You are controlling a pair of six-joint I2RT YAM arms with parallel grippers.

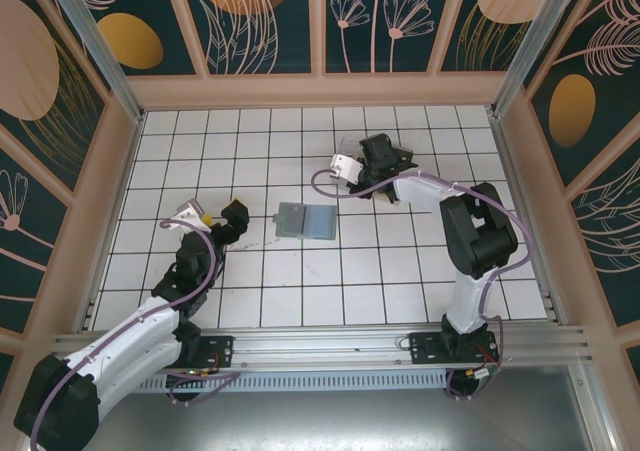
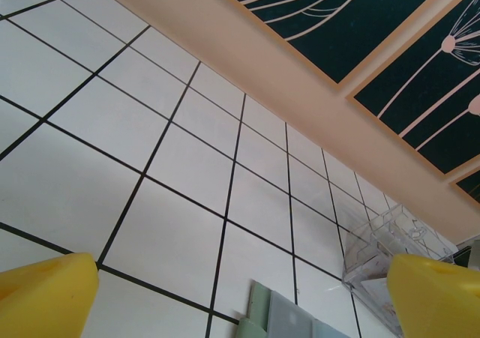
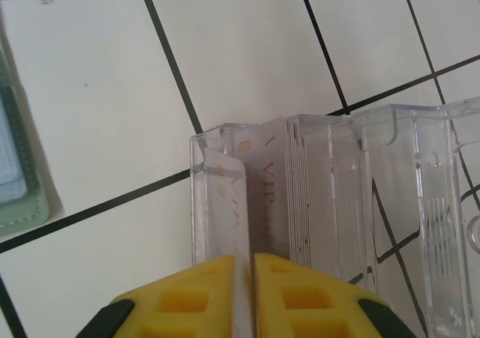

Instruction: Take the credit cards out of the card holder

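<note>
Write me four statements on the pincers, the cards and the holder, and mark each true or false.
1. The left pincer stands wide open and empty. True.
2. The right pincer grips the soft grey-green bifold card holder. False: it pinches a thin pale card.
3. Several cards stand on edge in the clear plastic rectangular tray. True.
4. The card holder lies inside the tray. False: it lies on the white tiled table, apart from the tray.
</note>
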